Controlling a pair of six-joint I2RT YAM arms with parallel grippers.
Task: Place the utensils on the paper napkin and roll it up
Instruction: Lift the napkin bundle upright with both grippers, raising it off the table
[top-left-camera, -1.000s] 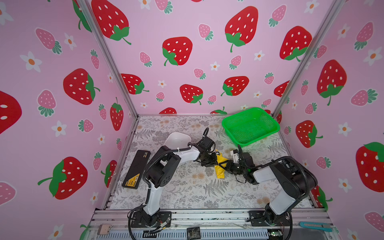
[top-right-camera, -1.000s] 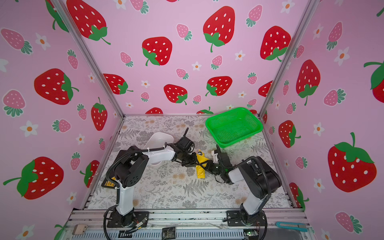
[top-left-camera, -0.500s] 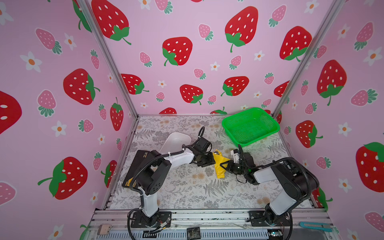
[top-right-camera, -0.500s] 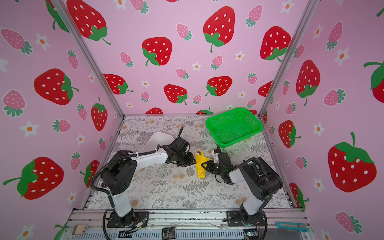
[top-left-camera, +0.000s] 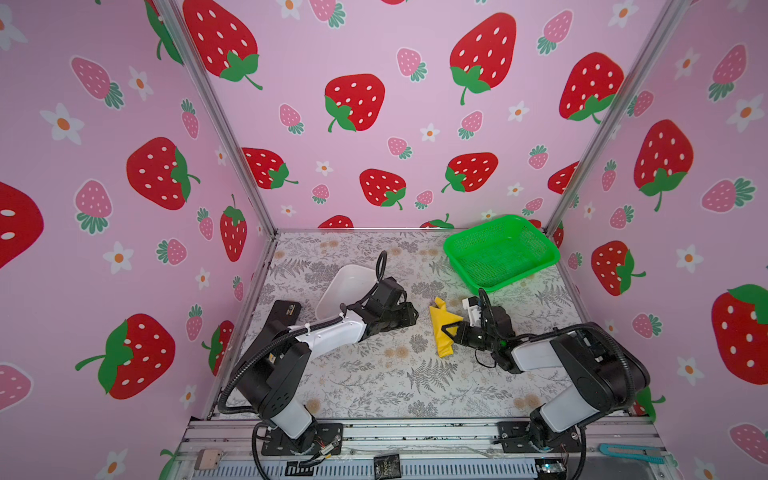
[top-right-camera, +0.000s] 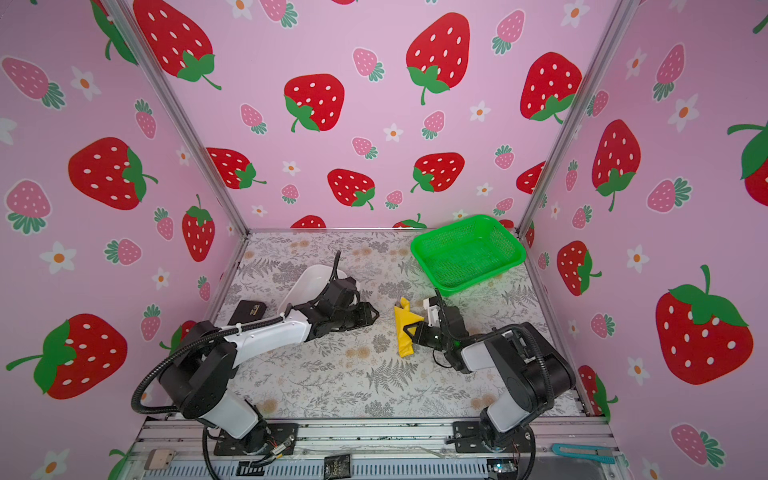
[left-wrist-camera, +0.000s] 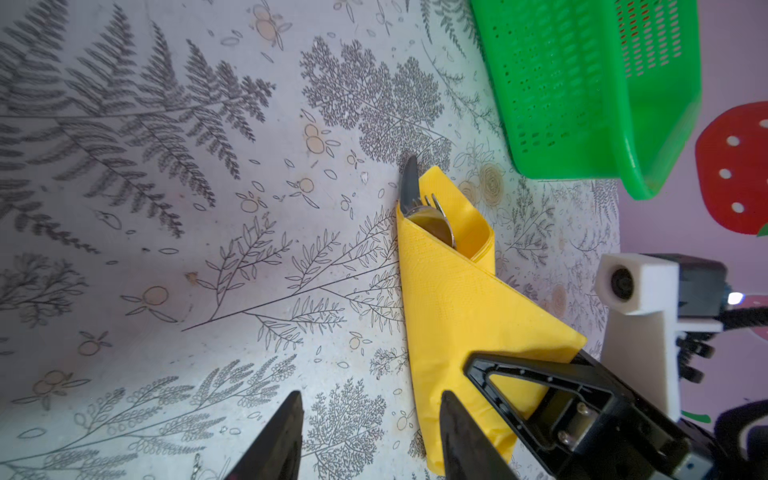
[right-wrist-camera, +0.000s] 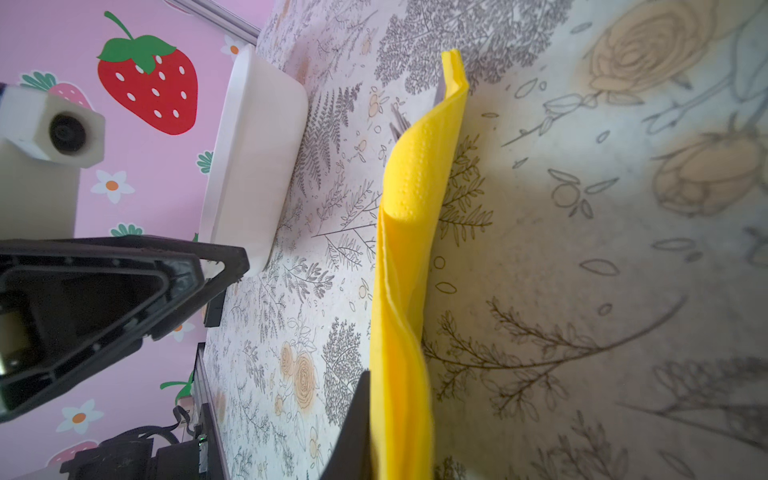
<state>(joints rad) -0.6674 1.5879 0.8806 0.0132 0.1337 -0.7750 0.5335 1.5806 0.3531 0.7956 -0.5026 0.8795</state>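
The paper napkin (top-left-camera: 441, 337) (top-right-camera: 404, 334) lies mid-table as a yellow roll wrapped around the utensils (left-wrist-camera: 430, 216). In the left wrist view a knife tip, fork tines and a spoon bowl stick out of its far end, while the handles are hidden inside. My right gripper (top-left-camera: 448, 331) (top-right-camera: 410, 330) (right-wrist-camera: 395, 436) is shut on the napkin's loose pointed flap (left-wrist-camera: 540, 336). My left gripper (top-left-camera: 415, 316) (top-right-camera: 376, 313) (left-wrist-camera: 372, 401) sits just left of the roll, open, with only bare table between its fingers.
A green mesh basket (top-left-camera: 457, 253) stands at the back right, close behind the right gripper. A white dish (top-left-camera: 340, 282) lies under the left arm, with a flat black object (top-left-camera: 286, 311) by the left wall. A blue cutter (top-left-camera: 631, 452) rests on the front rail.
My left gripper has let go, opened and drawn back to the left of the napkin. My right gripper has shut on the napkin's flap.
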